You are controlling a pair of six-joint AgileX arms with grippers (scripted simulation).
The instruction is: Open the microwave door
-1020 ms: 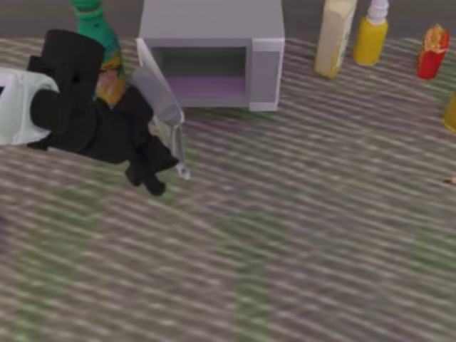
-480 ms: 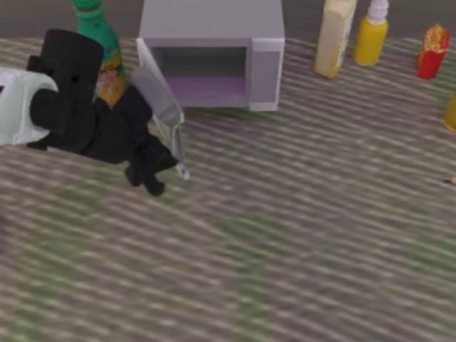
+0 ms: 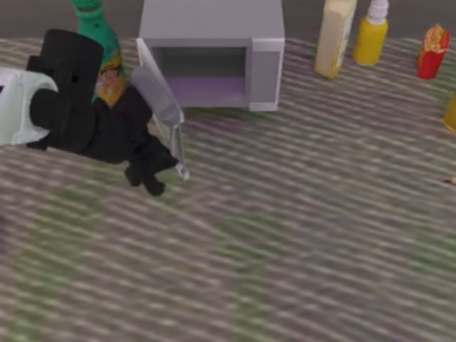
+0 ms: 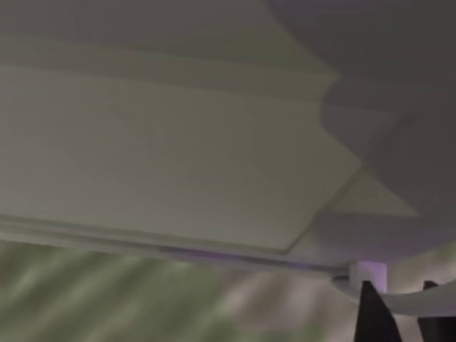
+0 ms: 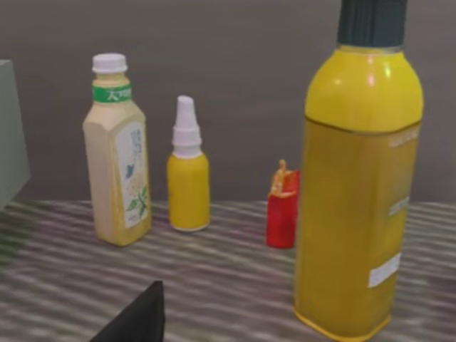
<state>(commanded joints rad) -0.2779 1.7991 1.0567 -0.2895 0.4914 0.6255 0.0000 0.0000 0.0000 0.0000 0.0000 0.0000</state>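
The microwave stands at the far edge of the table, a little left of the middle in the top view, with its lilac inside open to see. The microwave door is already swung well out on its left hinge. Its long axis now runs from the hinge at the front left corner of the box toward the near side of the table, slightly to the right, so the free edge is well apart from the control strip.

My left gripper is at this free edge, on the left side of the door panel, and the dark fingers point toward the near side of the table. In the left wrist view the door fills almost the whole picture and only two dark finger tips show beside a pale curved piece at the door's edge. I cannot tell if the fingers are clamped on the edge or only lie against it.

The door lies just to the right of my left gripper, touching or nearly so. I judge that any more opening must push the free edge leftward, around the hinge, toward the green bottle that stands just left of the microwave. My arm is already close to this bottle, so little room remains.

My right arm is parked at the right side, near the yellow bottles, far from the door.
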